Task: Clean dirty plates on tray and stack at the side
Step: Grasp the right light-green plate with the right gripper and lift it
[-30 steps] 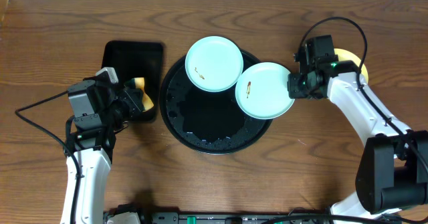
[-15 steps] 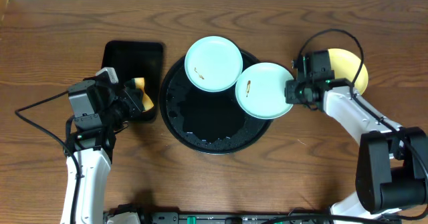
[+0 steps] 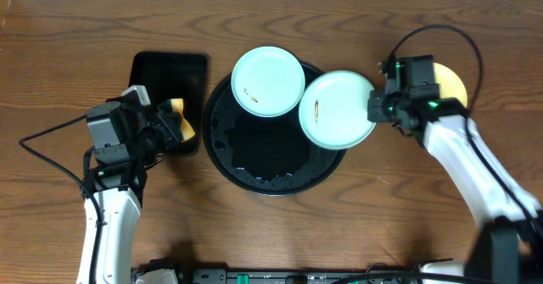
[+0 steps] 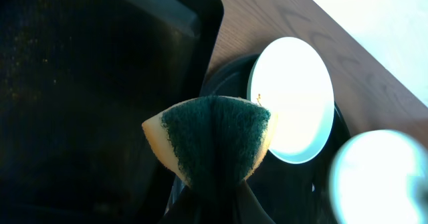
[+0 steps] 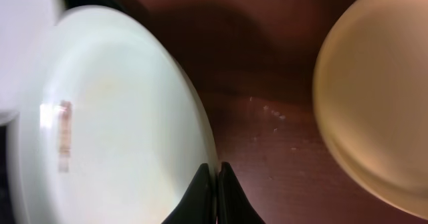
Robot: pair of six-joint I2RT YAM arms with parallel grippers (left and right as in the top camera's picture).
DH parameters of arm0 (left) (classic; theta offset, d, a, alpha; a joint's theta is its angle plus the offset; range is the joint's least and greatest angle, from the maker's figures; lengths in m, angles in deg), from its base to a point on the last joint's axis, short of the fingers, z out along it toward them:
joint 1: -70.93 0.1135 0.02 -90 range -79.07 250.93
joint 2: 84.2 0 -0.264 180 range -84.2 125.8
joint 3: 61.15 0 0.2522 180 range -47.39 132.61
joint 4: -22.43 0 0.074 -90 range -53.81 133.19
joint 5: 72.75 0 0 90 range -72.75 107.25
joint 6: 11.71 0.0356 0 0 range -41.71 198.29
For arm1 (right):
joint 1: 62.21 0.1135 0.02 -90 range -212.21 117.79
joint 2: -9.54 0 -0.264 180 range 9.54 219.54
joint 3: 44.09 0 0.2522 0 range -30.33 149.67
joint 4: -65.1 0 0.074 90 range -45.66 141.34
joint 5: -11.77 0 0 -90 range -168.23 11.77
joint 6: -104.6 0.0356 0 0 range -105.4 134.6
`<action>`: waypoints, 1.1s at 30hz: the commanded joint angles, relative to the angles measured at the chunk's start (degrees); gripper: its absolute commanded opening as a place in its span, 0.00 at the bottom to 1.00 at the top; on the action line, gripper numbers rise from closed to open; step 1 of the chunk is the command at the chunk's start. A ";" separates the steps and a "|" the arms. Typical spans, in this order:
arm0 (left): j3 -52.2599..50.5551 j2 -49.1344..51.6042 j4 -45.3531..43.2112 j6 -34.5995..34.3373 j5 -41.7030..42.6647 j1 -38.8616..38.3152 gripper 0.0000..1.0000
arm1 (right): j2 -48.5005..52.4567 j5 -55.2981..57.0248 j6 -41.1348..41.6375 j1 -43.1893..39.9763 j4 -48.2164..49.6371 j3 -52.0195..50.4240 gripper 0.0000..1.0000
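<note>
overhead, the right gripper (image 3: 373,108) has closed within the last second: its jaws, parted beside the plate a moment ago, are now clenched on the right rim of the pale aqua-mint round plastic plate (image 3: 338,109), and the right wrist view confirms it, with the fingertips pinched on the thin edge of that plate (image 5: 114,117). the plate has shifted slightly up and to the right with the grip and now overhangs the right rim of the large round glossy black tray (image 3: 254,161), its brown streak facing up. we judge that the pick is made and the wiping has yet to come. the left gripper (image 4: 212,184) has not moved. it is clamped on a yellow sponge with a dark green scouring face (image 4: 214,140), over the near corner of the smaller rectangular black tray (image 3: 170,68), well apart from the held plate, so plate and sponge must be brought together. the second aqua-mint plate (image 3: 268,81), also streaked, sits on the tray's far-left rim, touching or almost touching the held one — we cannot tell which — so a careless lift could drag it. the pale yellow round plate (image 3: 450,85) lies on the wooden table (image 3: 382,216) just behind the right gripper, partly hidden by the arm — the likely stack spot.
</note>
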 commanded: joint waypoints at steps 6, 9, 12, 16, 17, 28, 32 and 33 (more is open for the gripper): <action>1.68 -0.13 -0.63 12.98 -0.28 0.24 0.08 | -12.11 13.57 0.35 11.32 -7.34 2.03 0.01; 1.68 0.17 -2.12 16.35 -0.22 0.07 0.07 | -11.61 17.73 1.14 16.13 -8.83 1.97 0.01; 1.68 0.15 -4.66 17.18 -0.22 -0.90 0.08 | -9.90 22.01 2.54 20.52 -9.09 1.95 0.01; 1.68 0.15 -5.97 17.18 -0.24 -2.67 0.07 | -7.13 39.28 2.29 27.36 -8.92 1.95 0.01; 1.68 0.17 -5.92 17.20 -0.26 -3.08 0.07 | -6.67 44.68 1.62 29.31 -8.87 1.95 0.01; 1.68 0.17 -4.87 17.62 -0.26 -3.80 0.08 | -5.44 72.65 -4.85 45.83 -0.79 1.95 0.01; 1.68 0.17 -4.81 17.57 -0.24 -3.80 0.08 | -5.53 59.89 -4.00 43.04 -1.57 1.97 0.01; 1.68 0.17 -4.68 17.57 -0.22 -3.80 0.08 | -5.70 53.16 -2.91 41.38 -2.60 1.97 0.01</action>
